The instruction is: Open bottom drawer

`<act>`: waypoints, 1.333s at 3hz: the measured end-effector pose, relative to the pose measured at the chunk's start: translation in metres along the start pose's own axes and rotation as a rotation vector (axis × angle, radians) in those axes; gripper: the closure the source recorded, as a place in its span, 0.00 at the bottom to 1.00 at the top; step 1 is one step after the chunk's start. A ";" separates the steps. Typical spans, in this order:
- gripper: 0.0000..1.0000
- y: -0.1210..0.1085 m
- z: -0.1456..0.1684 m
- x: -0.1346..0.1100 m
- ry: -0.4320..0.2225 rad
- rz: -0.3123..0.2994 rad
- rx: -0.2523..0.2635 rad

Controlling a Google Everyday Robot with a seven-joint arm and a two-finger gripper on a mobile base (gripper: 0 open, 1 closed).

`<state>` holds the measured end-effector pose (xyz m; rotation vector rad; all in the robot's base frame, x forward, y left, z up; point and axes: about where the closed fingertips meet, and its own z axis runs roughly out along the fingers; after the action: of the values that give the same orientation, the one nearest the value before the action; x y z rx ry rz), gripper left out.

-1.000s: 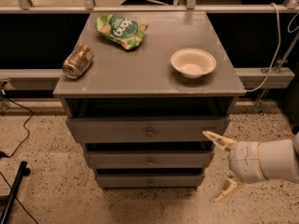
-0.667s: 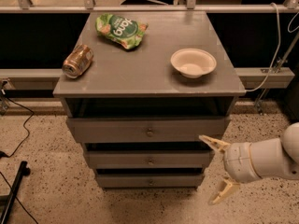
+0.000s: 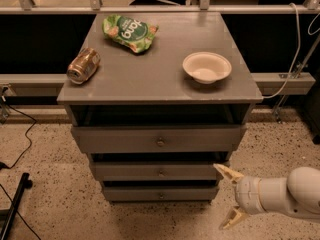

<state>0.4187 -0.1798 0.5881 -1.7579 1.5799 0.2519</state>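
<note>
The bottom drawer (image 3: 160,193) is the lowest, narrowest grey front of the cabinet, with a tiny round knob (image 3: 161,195) at its centre. Above it are the middle drawer (image 3: 159,171) and the widest top drawer (image 3: 159,139). My gripper (image 3: 229,196) is at the lower right, just right of the bottom drawer's right end and a little in front of it. Its two pale fingers are spread open, one up (image 3: 227,172) and one down (image 3: 232,218), holding nothing. The white arm runs off to the right.
On the cabinet top (image 3: 160,69) lie a green chip bag (image 3: 130,32), a tipped soda can (image 3: 83,66) and a white bowl (image 3: 206,67). A black stand leg (image 3: 15,204) and a cable (image 3: 22,134) lie on the speckled floor at left. A railing runs behind.
The gripper has drifted slightly left and down toward the cabinet's lower right corner. Its fingers stay open. The drawers have not moved.
</note>
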 end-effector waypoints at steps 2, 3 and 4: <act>0.00 0.011 0.030 0.031 -0.064 0.000 0.042; 0.00 0.005 0.052 0.038 -0.069 -0.003 0.025; 0.00 0.014 0.122 0.069 -0.095 -0.016 0.030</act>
<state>0.4609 -0.1554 0.4566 -1.7103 1.4945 0.2982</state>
